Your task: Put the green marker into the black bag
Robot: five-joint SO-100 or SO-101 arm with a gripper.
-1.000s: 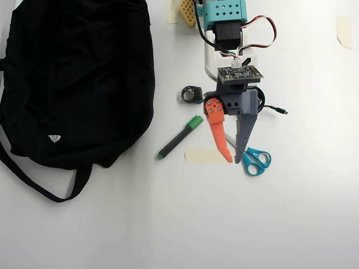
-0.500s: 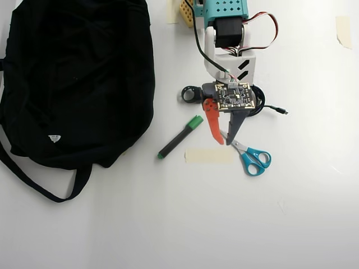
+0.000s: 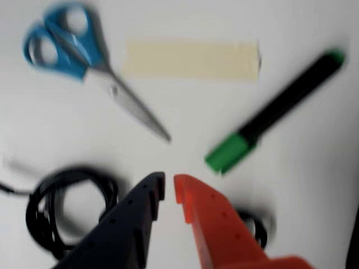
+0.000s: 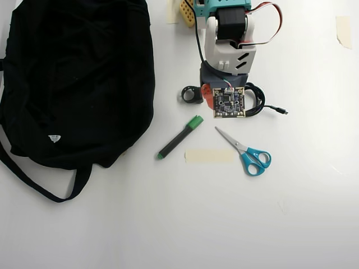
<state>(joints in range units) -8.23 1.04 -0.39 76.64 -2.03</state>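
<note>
**Gripper above surface, marker lying free**

While the gripper point(image 3: 169, 188) hangs over the white surface point(image 4: 168, 224), its dark and orange fingers stand slightly parted, holding nothing. The green marker point(image 4: 179, 138), a slim dark barrel with a bright green cap, lies diagonally just beside the black bag point(image 4: 78, 78), not touching it. The bag is soft fabric and fills the overhead view's left side. Blue-handled scissors point(image 4: 247, 152) and a beige tape strip point(image 4: 209, 156) lie near the marker. A coiled black cable point(image 3: 61, 210) sits under the arm. Bare surface lies below.
</note>
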